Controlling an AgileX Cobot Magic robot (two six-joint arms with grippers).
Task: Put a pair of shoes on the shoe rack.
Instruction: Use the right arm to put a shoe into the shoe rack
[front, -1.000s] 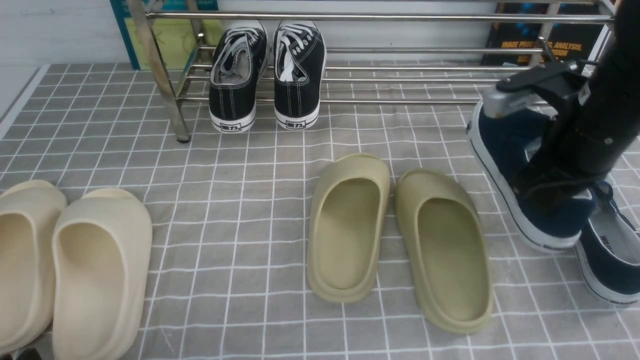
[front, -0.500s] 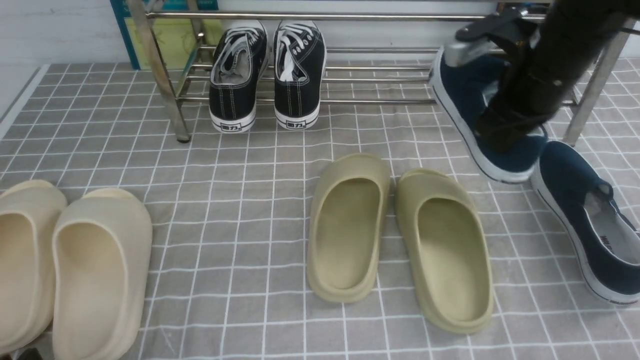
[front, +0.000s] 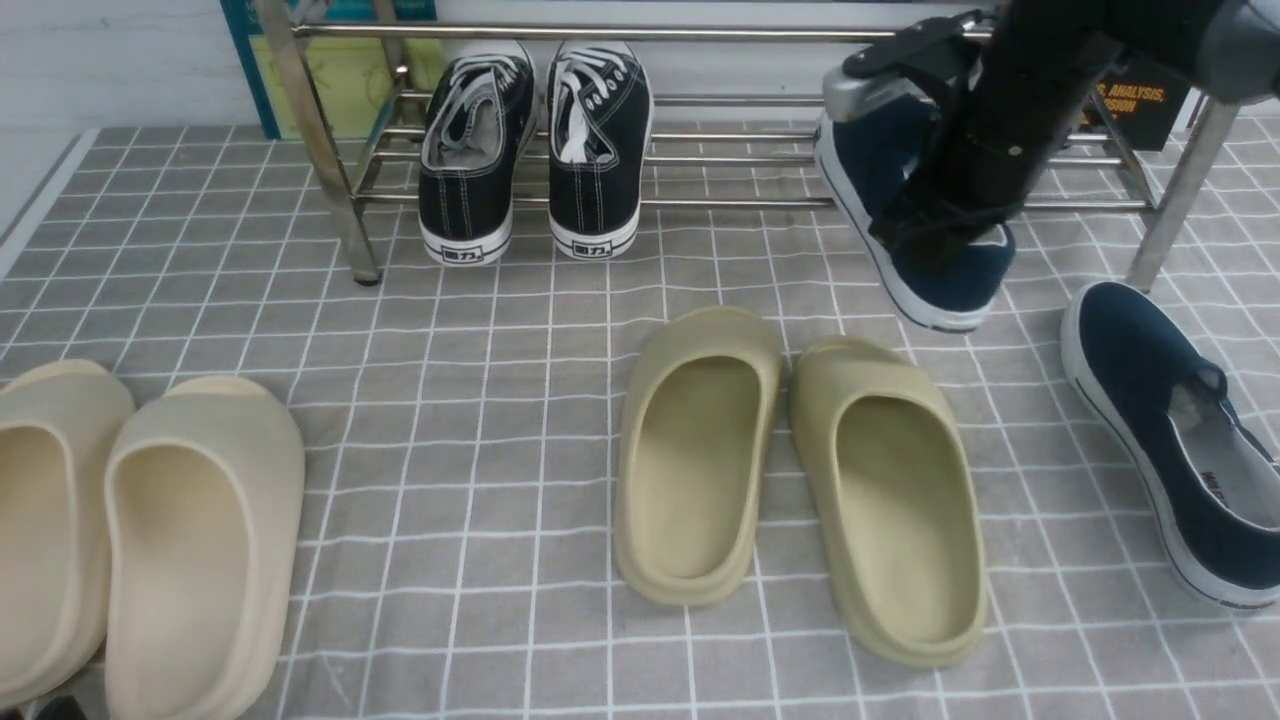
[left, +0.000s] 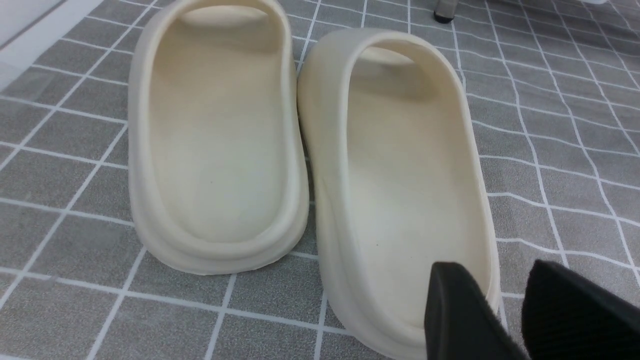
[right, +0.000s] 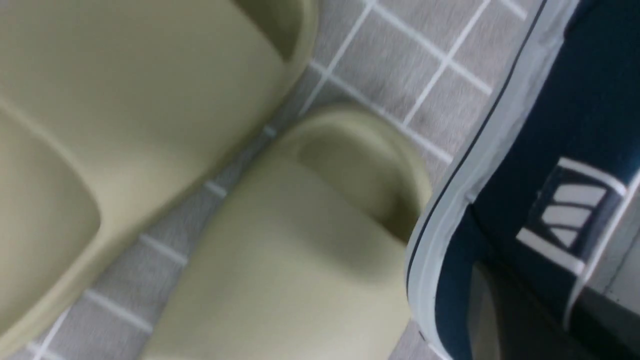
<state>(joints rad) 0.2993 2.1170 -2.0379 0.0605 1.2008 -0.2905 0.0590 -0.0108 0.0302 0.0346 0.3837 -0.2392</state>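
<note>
Tiled-pattern surface; right gripper gripping navy shoe.

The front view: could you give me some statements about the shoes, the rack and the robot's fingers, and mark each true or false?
1. The right fingers hold a navy slip-on. True.
2. The other navy slip-on sits on the shoe rack. False: it lies on the checked cloth.
3. The black lace-up sneakers have white laces. True.
4. The left fingers are pinching a cream slipper. False: they are open and hold nothing.
5. The olive slippers lie on the cloth. True.
</note>
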